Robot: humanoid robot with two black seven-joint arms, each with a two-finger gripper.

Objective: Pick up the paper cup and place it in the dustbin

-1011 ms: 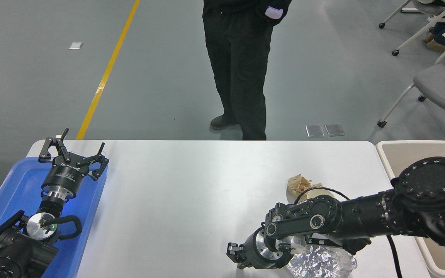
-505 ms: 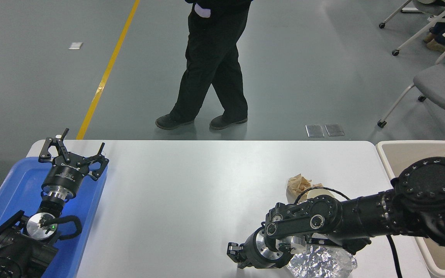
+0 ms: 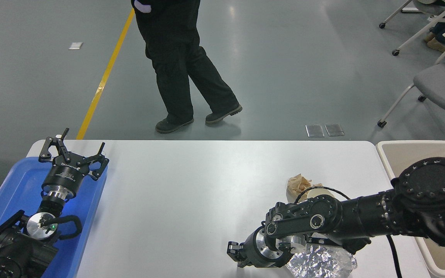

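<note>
Legs of the person (image 3: 184, 73) behind the table have stepped to the left since a moment ago; before, they stood more toward the middle. My two arms and all the things on the table have not moved.

The table (image 3: 191, 193) is white and flat. Past its far edge is a grey floor with a yellow line (image 3: 106, 73) on it. Grey chairs (image 3: 439, 81) on wheels stand past the table's far right corner. A blue tray (image 3: 10, 189) lies on the table's left end. The dustbin (image 3: 404, 148) is big and cream, and it sits just off the table's right end.

My left gripper (image 3: 73, 154) hangs over the blue tray at the table's left end, and its fingers are spread wide with nothing in them.

My right arm reaches in from the right, low over the table's near right part. My right gripper (image 3: 235, 253) is near the table's front edge. I cannot tell how wide its fingers are, because they point nearly straight down and look very small. I cannot see it touching anything. A crinkly foil tray (image 3: 323, 262) lies just beside my wrist.

The paper cup (image 3: 319, 192) is on the table behind my right arm. Only its cream top peeks out. A brown paper wad (image 3: 298, 183) sits right next to it.
</note>
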